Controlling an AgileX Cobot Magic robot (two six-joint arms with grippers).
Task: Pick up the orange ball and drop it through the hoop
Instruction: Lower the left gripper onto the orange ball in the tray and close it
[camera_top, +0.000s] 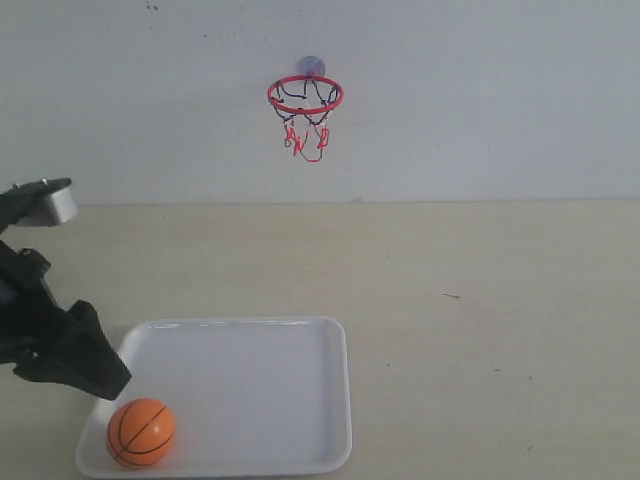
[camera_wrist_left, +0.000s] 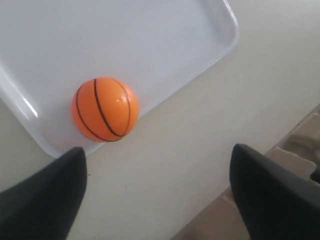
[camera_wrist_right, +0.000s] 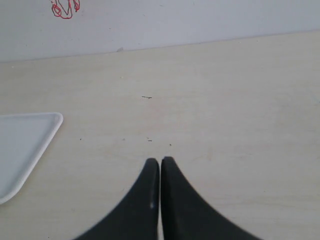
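Orange ball (camera_top: 141, 432) rests in the near corner of the white tray (camera_top: 240, 385), with the hoop (camera_top: 305, 95) high on the wall (camera_top: 500, 100), well apart. My left gripper (camera_wrist_left: 158, 150) is wide apart just beside the tray; I think a finger could strike the rim and make the ball roll off. My right gripper (camera_wrist_right: 160, 161) is pressed together above the pale, smooth table (camera_wrist_right: 225, 100).

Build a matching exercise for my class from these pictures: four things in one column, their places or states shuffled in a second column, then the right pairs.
Column one
1. small orange ball with black seam lines
2. red-ringed toy hoop with string net
3. left gripper
4. right gripper

Column two
A. fixed to the white wall
B. shut, over the bare pale table
C. lying in a corner of the white plastic tray
D. open, near the tray's edge

Pairs: 1-C, 2-A, 3-D, 4-B
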